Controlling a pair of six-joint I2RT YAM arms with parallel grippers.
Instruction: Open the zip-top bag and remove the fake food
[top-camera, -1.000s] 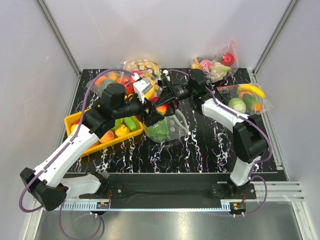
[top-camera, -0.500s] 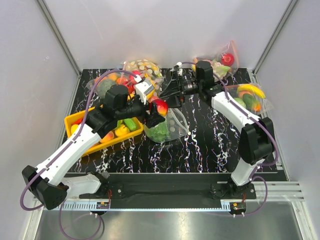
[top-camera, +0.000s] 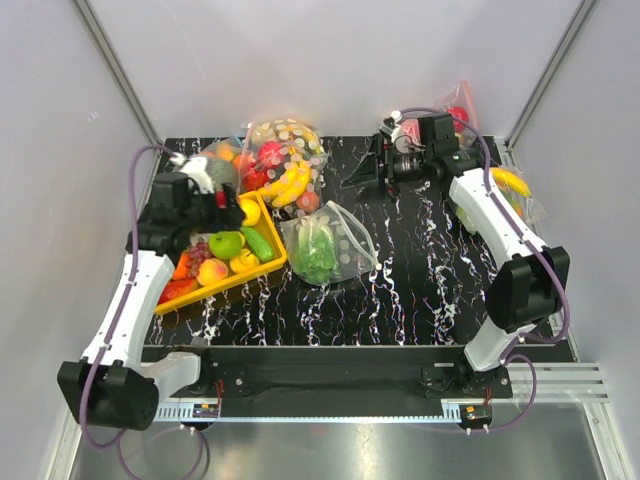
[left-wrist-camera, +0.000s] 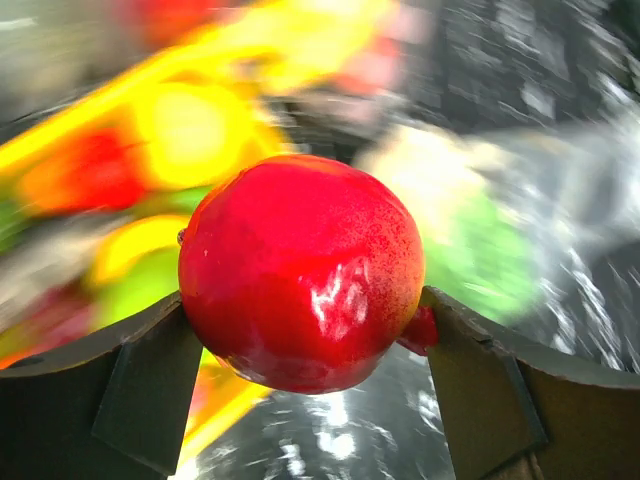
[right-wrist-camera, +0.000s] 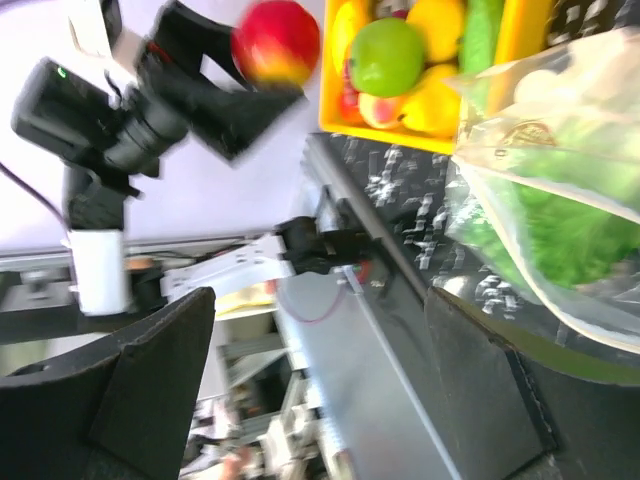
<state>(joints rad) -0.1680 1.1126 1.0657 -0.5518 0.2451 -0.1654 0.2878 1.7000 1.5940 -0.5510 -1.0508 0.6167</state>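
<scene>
Top external: bag (top-camera: 345, 240) perhaps against tray (top-camera: 235, 283)

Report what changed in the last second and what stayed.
The left pincer, shut on the red fruit, swung left from above the zip-top bag to over the yellow tray. The right pincer, open and empty, pulled away toward the far right. The bag stayed put with the lettuce inside.
</scene>
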